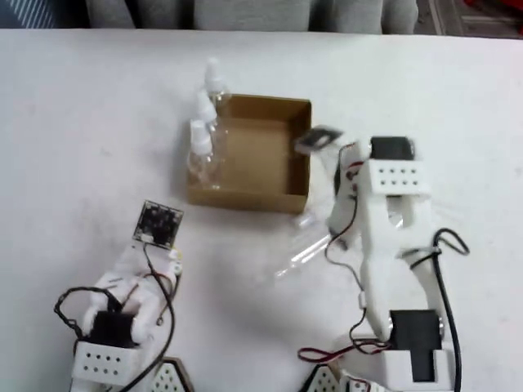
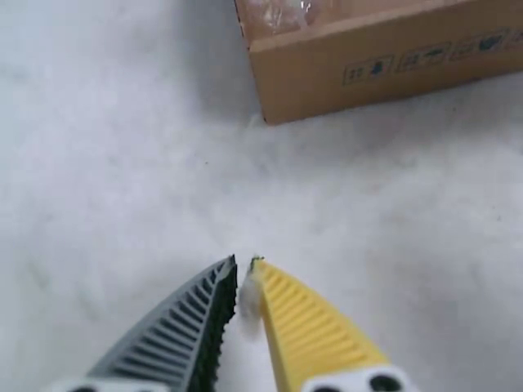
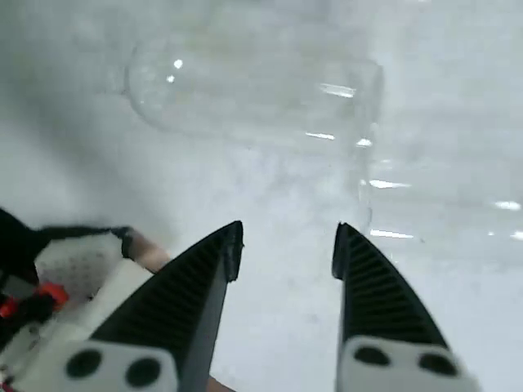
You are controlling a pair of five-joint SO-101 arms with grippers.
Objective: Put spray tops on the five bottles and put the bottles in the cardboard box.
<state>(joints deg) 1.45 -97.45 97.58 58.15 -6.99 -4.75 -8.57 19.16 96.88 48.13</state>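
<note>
**Handling.** The bare bottle (image 3: 253, 90) is clear, thin-walled plastic lying on its side on the table (image 1: 98, 122). It is judged light, smooth and prone to roll or skid, and the wall is likely to dent under a hard squeeze. It is best gripped across the body near mid-length. The open neck should be left free for a spray top.

**Position.** Taken from the cardboard box (image 1: 260, 155) in the high view, the bare bottles lie at about 5 o'clock, just off the box corner. The right gripper (image 3: 286, 241) hangs directly over them with its fingers spread and nothing held. The left gripper (image 2: 243, 263) sits at about 7 o'clock, well apart from the box. Its fingers are pressed together at the tips. A pale smear shows between them, and whether anything is pinched there cannot be told.

**Count.**
- Box: one.
- Topped bottles (image 1: 202, 145): three, with white spray tops, upright. They appear to stand inside along the box's 9 o'clock wall.
- Bare bottles: two, the second bare bottle (image 3: 445, 208) lying just beside the first.
- Loose spray tops: none identified with certainty.
</note>
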